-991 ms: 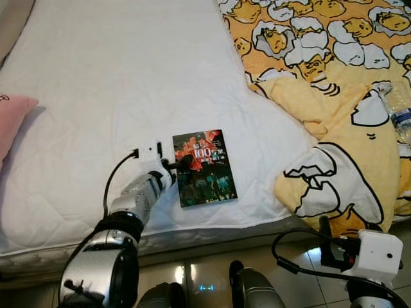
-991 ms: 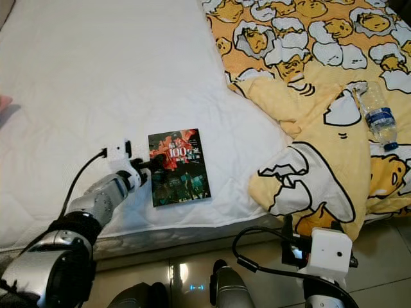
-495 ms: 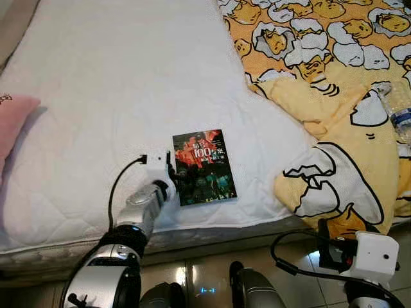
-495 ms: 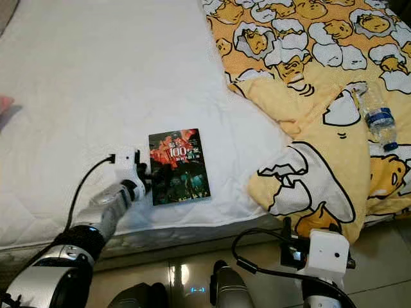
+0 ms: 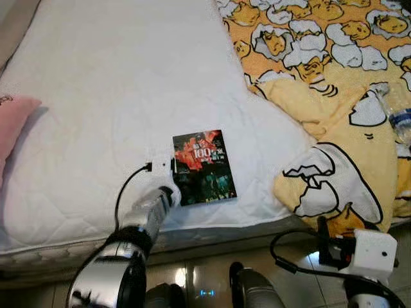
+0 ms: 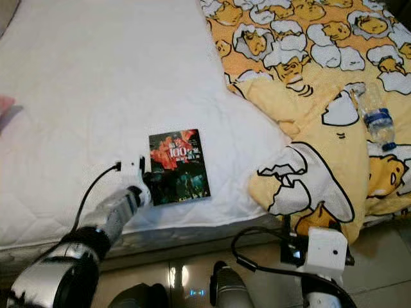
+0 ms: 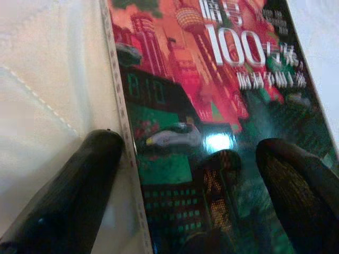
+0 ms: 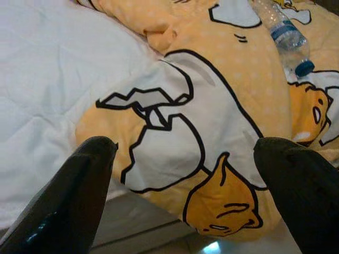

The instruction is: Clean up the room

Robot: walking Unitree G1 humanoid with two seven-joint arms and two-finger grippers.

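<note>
One book [image 5: 204,167] is laid flat near the mattress's [image 5: 115,96] 6 o'clock edge. The left gripper [image 7: 180,169] is spread wide across the book's 9 o'clock edge. The right gripper [image 8: 185,174] is held open below the yellow blanket [image 5: 334,96], at 4 o'clock.

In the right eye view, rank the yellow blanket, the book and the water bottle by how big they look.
1. yellow blanket, by far the largest.
2. book.
3. water bottle, smallest, though it lies farther from the camera.

Book [image 5: 203,167] on mattress [image 5: 115,96] near front edge, blanket [image 5: 334,115] right, bottle [image 6: 374,117] on blanket
</note>
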